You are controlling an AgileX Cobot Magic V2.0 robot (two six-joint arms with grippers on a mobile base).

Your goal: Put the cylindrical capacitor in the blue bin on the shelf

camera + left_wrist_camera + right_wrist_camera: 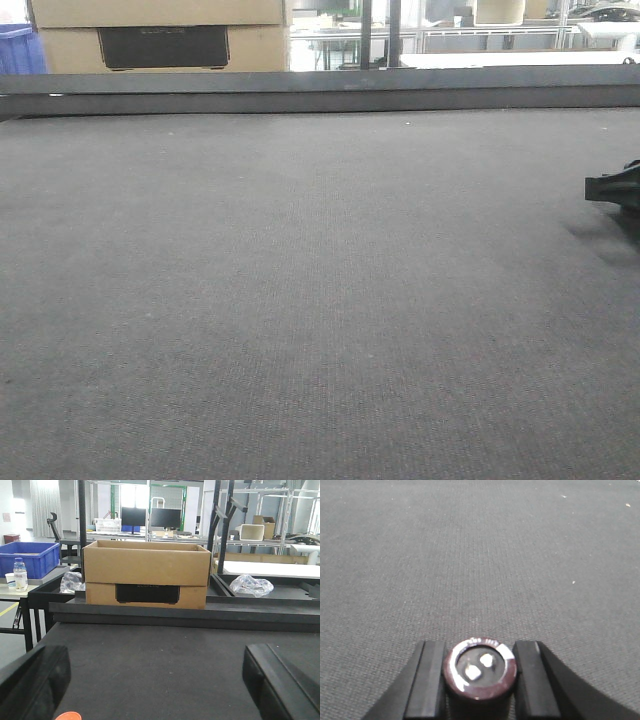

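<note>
The cylindrical capacitor (480, 671) is a stubby maroon cylinder; its end face with two silver terminals points at the camera. My right gripper (480, 680) is shut on it, with a black finger pressed against each side, low over the dark grey mat (470, 555). In the front view only the tip of the right gripper (612, 188) shows, at the right edge. My left gripper (155, 680) is open, its fingers far apart over the mat with nothing between them. A blue bin (30, 557) stands far off to the left. The shelf is in the background.
A cardboard box (146, 572) stands behind the mat's raised far rail (175, 611). Crumpled plastic bags (252, 585) lie in black trays behind it. A water bottle (20, 574) stands by the bin. A small orange spot (68, 716) shows near my left finger.
</note>
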